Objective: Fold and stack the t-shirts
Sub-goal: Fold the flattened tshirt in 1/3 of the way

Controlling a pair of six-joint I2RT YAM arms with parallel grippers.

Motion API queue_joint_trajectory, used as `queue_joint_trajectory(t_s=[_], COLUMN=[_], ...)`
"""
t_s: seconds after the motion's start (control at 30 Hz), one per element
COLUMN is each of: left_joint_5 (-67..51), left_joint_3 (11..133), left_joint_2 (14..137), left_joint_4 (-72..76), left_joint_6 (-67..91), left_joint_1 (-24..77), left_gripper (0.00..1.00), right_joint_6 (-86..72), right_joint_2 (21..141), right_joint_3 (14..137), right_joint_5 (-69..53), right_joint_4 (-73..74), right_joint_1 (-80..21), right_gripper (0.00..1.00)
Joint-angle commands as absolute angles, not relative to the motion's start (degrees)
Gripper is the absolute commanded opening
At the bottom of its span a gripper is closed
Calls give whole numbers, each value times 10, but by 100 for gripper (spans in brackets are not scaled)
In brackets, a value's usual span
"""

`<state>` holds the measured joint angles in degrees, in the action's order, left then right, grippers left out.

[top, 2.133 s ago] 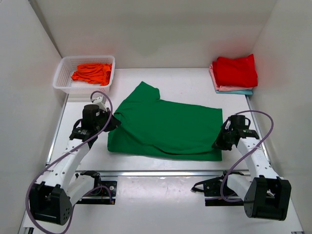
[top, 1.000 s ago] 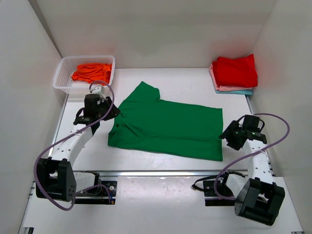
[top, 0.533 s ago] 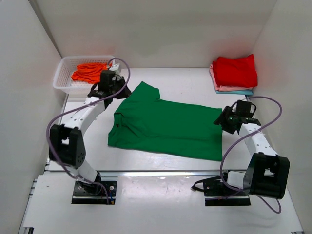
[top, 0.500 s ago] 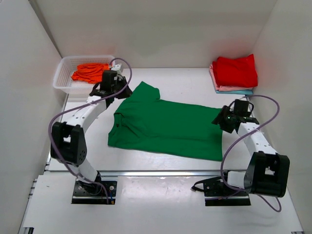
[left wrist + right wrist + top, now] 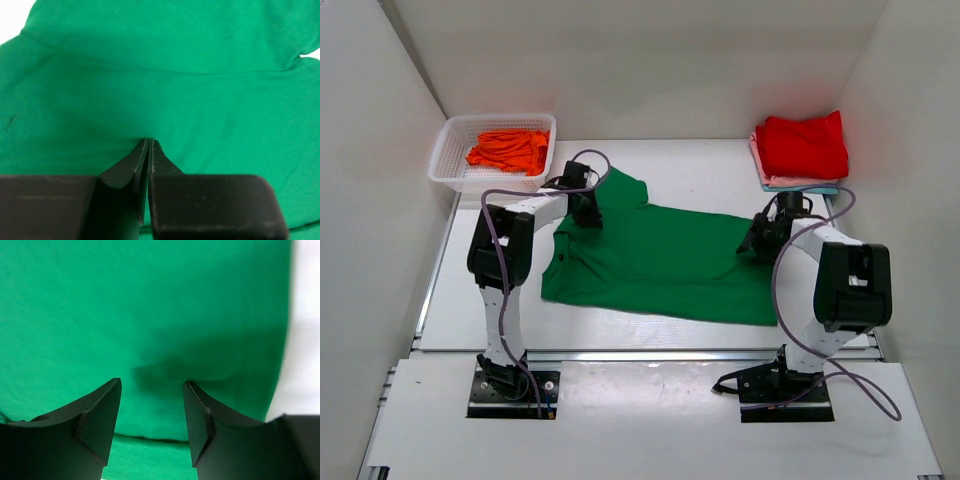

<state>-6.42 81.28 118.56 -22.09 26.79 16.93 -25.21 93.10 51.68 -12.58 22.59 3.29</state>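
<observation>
A bright green t-shirt (image 5: pixel 660 265) lies spread flat mid-table, one sleeve toward the far left. My left gripper (image 5: pixel 590 215) sits on its far-left shoulder area; in the left wrist view its jaws (image 5: pixel 150 141) are shut with the tips pinched into the green cloth (image 5: pixel 160 75). My right gripper (image 5: pixel 752 247) rests at the shirt's far-right corner; in the right wrist view it (image 5: pixel 152 382) is open, fingertips pressed down on the cloth (image 5: pixel 125 300) near the edge. A folded stack sits at the back right: red (image 5: pixel 803 145) on top, pink (image 5: pixel 790 181), then teal (image 5: pixel 815 188).
A white lattice basket (image 5: pixel 450 165) at the back left holds a crumpled orange t-shirt (image 5: pixel 508 150). White walls close in the table on the left, back and right. Bare table (image 5: pixel 305 340) shows just right of the shirt's edge.
Both arms have swung from the shirt's left and right edges toward its far side. The left gripper has come down onto the shoulder area, the right one onto the far-right corner. The shirt has hardly shifted.
</observation>
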Motion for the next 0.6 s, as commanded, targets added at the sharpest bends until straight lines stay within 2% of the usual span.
queue_joint_trajectory(t_s=[0.0,0.33,0.57], left_joint_5=[-46,-1,-5], left_joint_3=[812,679,700], left_joint_2=[1178,1075,1075], left_joint_4=[-256,-214,-226], left_joint_6=[301,323,314], left_joint_1=[161,128,132], left_gripper=[15,14,15], right_joint_6=[-229,-190,-203], right_joint_2=[991,1077,1025], right_joint_3=[573,692,623], right_joint_5=[-132,-109,-109], right_joint_4=[235,290,290], right_joint_1=[28,30,23], right_gripper=[50,50,51])
